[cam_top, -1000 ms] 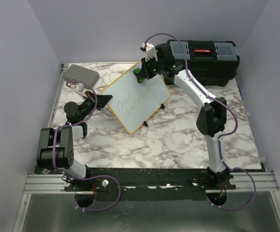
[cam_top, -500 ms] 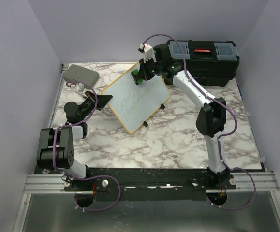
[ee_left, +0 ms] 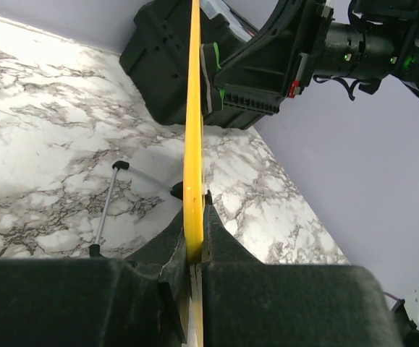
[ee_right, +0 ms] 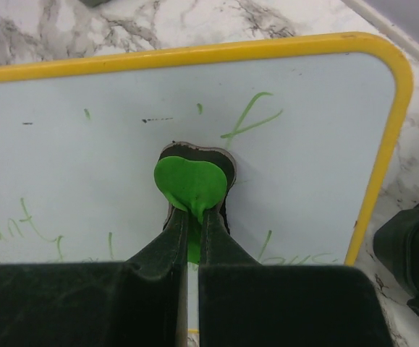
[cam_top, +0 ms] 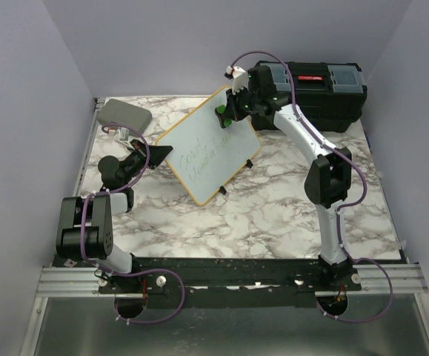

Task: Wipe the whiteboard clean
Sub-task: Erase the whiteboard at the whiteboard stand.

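The whiteboard (cam_top: 210, 152) has a yellow frame and stands tilted on the marble table, with green writing on its lower half. My left gripper (cam_top: 155, 153) is shut on the board's left edge; in the left wrist view the yellow frame (ee_left: 192, 144) runs up edge-on from between the fingers. My right gripper (cam_top: 225, 117) is shut on a green eraser (ee_right: 191, 181) pressed against the board's upper right part (ee_right: 303, 144). Faint green strokes remain around the eraser.
A black toolbox (cam_top: 314, 89) stands at the back right, just behind the right arm. A grey rounded case (cam_top: 124, 115) lies at the back left. The table's right half in front of the toolbox is bare marble (cam_top: 273, 208).
My right gripper has slid the eraser to the right along the board's top part. The left gripper and the board have not moved.
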Action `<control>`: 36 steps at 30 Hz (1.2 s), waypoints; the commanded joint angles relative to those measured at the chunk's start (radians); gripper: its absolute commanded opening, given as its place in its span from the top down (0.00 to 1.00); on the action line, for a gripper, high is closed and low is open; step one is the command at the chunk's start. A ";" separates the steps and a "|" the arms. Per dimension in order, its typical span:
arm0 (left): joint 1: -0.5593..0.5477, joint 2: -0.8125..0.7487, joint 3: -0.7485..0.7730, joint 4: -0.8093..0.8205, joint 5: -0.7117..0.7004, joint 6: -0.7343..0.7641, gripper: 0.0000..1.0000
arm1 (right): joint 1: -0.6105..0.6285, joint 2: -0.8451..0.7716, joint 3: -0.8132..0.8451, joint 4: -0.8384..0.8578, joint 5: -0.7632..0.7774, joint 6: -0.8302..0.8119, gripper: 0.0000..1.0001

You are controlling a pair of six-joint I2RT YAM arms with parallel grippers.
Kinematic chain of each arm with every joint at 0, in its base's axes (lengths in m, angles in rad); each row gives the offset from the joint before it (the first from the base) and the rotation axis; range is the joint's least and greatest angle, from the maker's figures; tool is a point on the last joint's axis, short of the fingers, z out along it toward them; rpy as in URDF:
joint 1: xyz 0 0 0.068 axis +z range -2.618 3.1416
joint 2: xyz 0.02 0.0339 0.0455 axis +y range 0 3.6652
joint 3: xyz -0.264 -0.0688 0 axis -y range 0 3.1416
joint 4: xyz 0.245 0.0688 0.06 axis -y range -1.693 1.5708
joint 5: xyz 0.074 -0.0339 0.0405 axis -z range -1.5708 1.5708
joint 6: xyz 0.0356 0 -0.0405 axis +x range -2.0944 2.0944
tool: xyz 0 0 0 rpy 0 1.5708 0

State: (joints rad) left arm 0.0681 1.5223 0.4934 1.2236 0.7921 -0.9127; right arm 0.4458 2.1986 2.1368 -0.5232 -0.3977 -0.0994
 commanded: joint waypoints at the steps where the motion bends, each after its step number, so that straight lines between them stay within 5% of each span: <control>1: -0.018 -0.009 0.010 -0.016 0.077 0.053 1.00 | 0.008 0.015 -0.028 -0.079 -0.107 -0.074 1.00; 12: -0.018 -0.015 0.007 -0.018 0.079 0.053 1.00 | -0.032 0.012 -0.035 0.011 0.123 0.070 0.99; 19: -0.019 -0.010 0.010 -0.015 0.080 0.050 1.00 | -0.034 0.008 -0.057 0.011 0.101 0.061 0.99; 26: -0.018 -0.010 0.012 -0.016 0.082 0.050 1.00 | -0.025 0.013 -0.060 -0.030 -0.203 -0.022 0.99; 36: -0.020 -0.010 0.014 -0.018 0.084 0.051 1.00 | -0.023 0.009 -0.022 0.068 -0.016 0.084 0.99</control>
State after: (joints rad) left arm 0.0677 1.5223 0.4961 1.2236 0.7975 -0.9127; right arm 0.4141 2.1956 2.0892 -0.5102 -0.5140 -0.0689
